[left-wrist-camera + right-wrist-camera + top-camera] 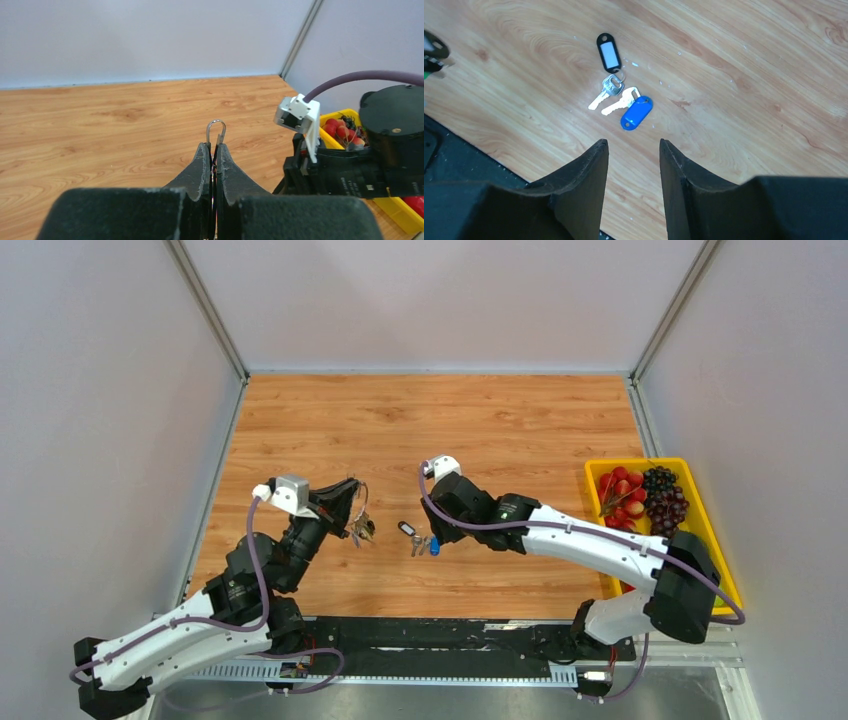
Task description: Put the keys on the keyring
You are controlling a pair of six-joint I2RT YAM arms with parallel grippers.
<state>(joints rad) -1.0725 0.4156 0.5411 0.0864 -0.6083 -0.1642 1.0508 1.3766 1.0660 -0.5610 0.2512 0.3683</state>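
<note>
L wrist cam: my L gripper [216, 150] is pinched tight on the keyring [216, 131]. Only top cam shows hung keys [362, 530] dangling below it. R wrist cam: R gripper [634, 150] half-spread above 2 loose keys [611, 86] on table [749, 75], w/ black tag [608, 52] + blue tag [636, 112].

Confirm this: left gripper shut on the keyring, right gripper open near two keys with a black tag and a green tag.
One error: the right wrist view shows a blue tag, not green. The left gripper is shut on the keyring; the right gripper is open near two keys and the black tag.
</note>
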